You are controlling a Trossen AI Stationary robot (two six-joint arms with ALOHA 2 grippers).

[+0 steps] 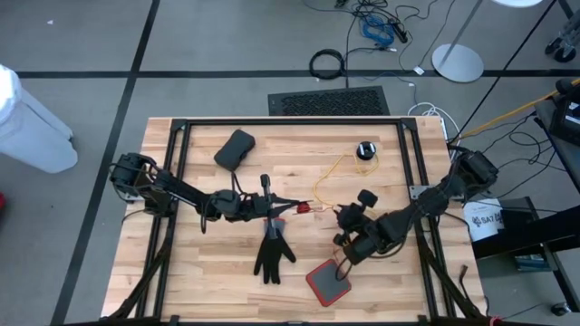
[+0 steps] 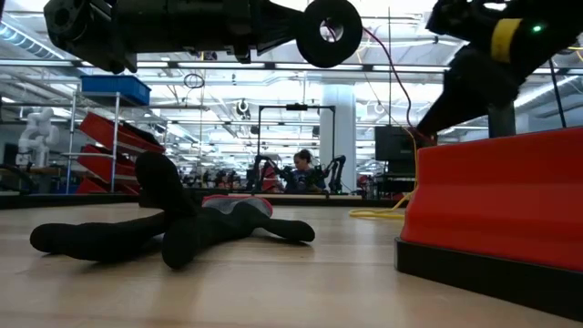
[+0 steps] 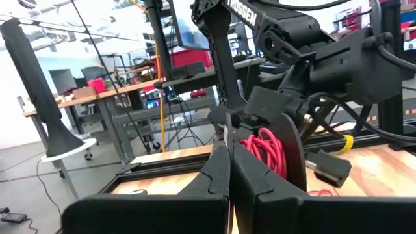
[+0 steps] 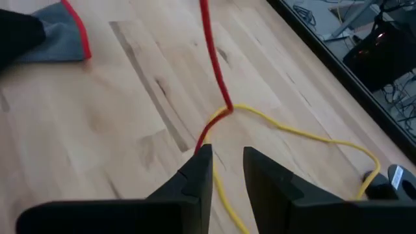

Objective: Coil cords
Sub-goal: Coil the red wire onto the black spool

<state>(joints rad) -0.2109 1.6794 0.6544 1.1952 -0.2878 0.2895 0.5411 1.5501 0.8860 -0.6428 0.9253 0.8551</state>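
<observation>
My left gripper (image 1: 292,206) is shut at the table's middle, above the wood, on a black round puck (image 2: 328,32) with red cord (image 3: 263,153) wound on it. The red cord (image 4: 218,71) runs down from it toward my right gripper and meets a yellow cord (image 4: 305,133) above the table. The yellow cord (image 1: 335,172) lies partly on the table and leads to a second black puck (image 1: 365,149) at the far side. My right gripper (image 4: 227,166) is open just above the spot where the two cords meet, and shows in the high view (image 1: 335,215) right of the left gripper. My left gripper holds the black puck at its edge (image 3: 229,133), the fingers level and pointing toward the table's right. The fingers themselves hide the place of contact. The puck stands on edge, lifted clear of the table, with the red cord trailing down from it. My right gripper: the red cord's lower part (image 4: 203,140) ends at one fingertip (image 4: 200,159); I cannot tell whether they touch.
A black glove (image 1: 272,254) lies flat on the table near the front, below the left gripper. A dark grey pad with a red rim (image 1: 328,281) lies at the front right. A dark flat object (image 1: 236,149) lies at the far left.
</observation>
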